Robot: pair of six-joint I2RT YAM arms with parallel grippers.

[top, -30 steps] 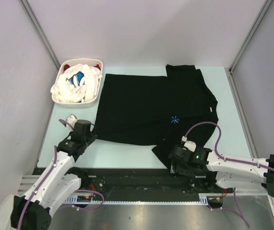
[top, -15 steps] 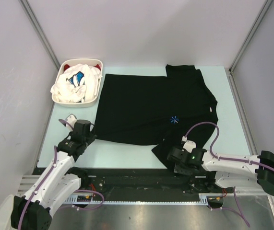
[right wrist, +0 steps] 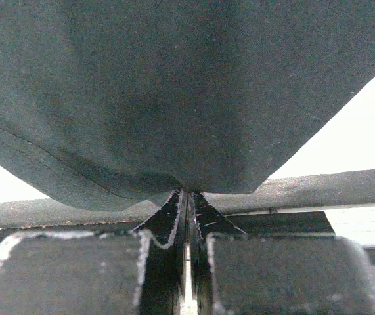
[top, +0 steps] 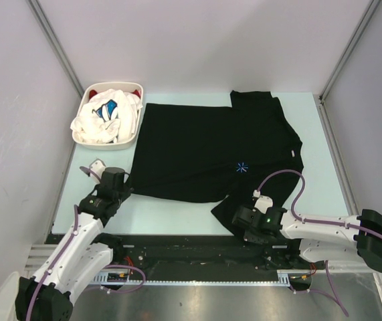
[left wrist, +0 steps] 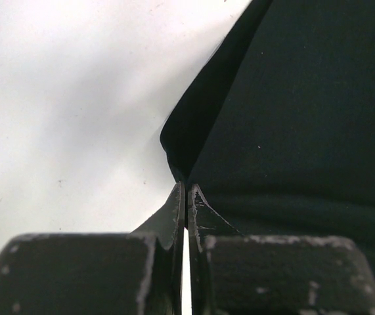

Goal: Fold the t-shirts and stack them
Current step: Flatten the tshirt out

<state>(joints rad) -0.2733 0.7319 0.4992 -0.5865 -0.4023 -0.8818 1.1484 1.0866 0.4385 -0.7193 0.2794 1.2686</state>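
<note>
A pale mint table (top: pixel 170 215) stands boxed in by plain grey-white walls (top: pixel 197 40) behind it and at both sides. Slanted metal struts (top: pixel 57 45) rise from its far corners. Along its near edge runs a dark rail (top: pixel 177 249), then a brushed metal plate (top: pixel 197 302). The light is soft and even.

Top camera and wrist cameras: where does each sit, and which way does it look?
Top external: above, behind the robot, looking down on the black t-shirt and basket; both arms show.
Left wrist: on the left arm, looking along the shut left gripper at the shirt's corner.
Right wrist: on the right arm, looking along the shut right gripper at the shirt's hem.
All three share the black t-shirt.
</note>
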